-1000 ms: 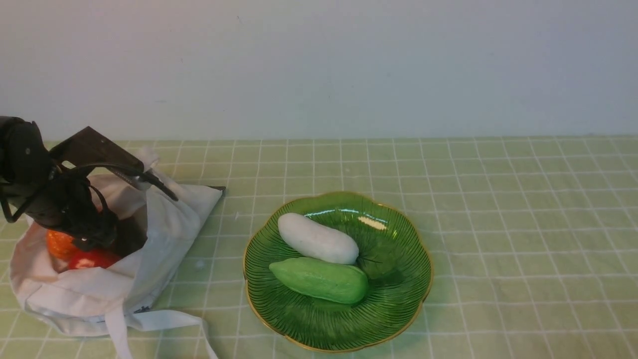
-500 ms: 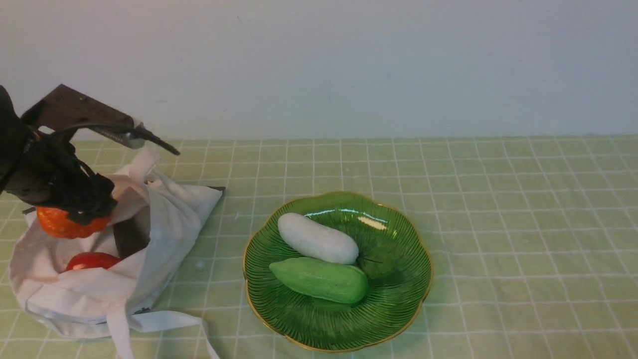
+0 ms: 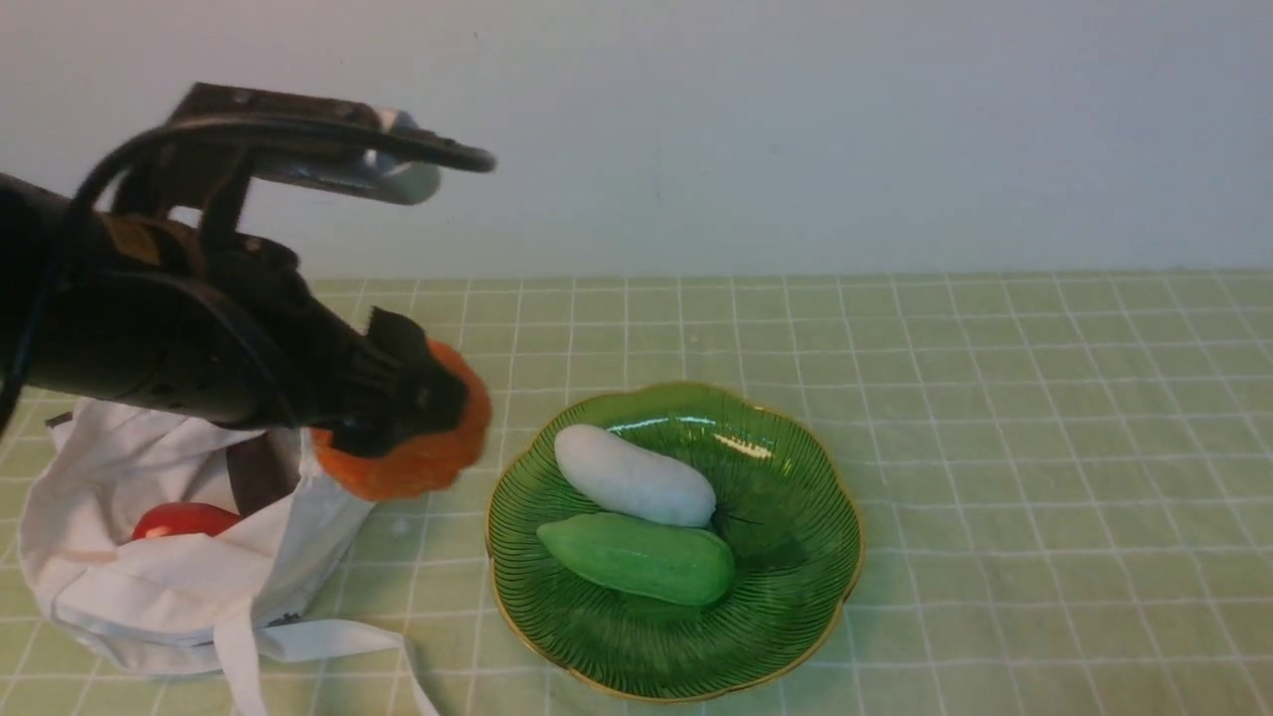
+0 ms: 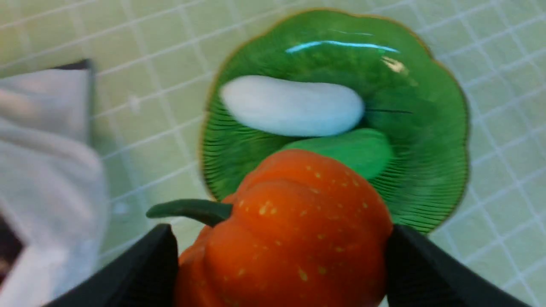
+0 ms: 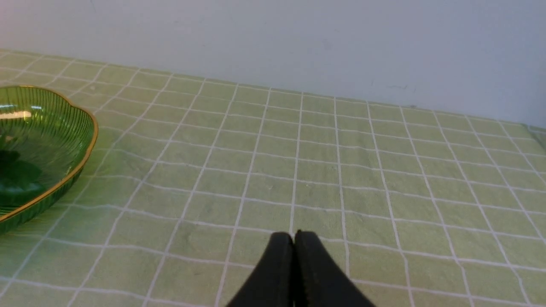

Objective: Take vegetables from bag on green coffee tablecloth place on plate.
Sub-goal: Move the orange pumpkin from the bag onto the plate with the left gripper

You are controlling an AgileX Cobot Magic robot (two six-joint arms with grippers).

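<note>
My left gripper (image 3: 413, 423) is shut on the ribbed orange pumpkin (image 3: 423, 462), holding it in the air between the white bag (image 3: 149, 587) and the green plate (image 3: 796, 447). From the left wrist, the speckled pumpkin (image 4: 294, 238) fills the space between both black fingers (image 4: 149, 268), with the plate (image 4: 426, 106) beyond it. A glossy red vegetable (image 3: 184, 519) lies inside the bag's mouth. My right gripper (image 5: 294, 235) is shut and empty, low over the green checked tablecloth (image 5: 298, 170) to the right of the plate (image 5: 47, 128).
A white oblong vegetable (image 3: 634, 475) and a green one (image 3: 636, 557) lie side by side on the plate. The bag's strap (image 3: 328, 641) trails toward the table's front edge. A plain wall (image 3: 796, 129) runs behind the table.
My left gripper has lifted the pumpkin out of the bag and carried it up and to the right, toward the plate. The red vegetable stays in the bag.
</note>
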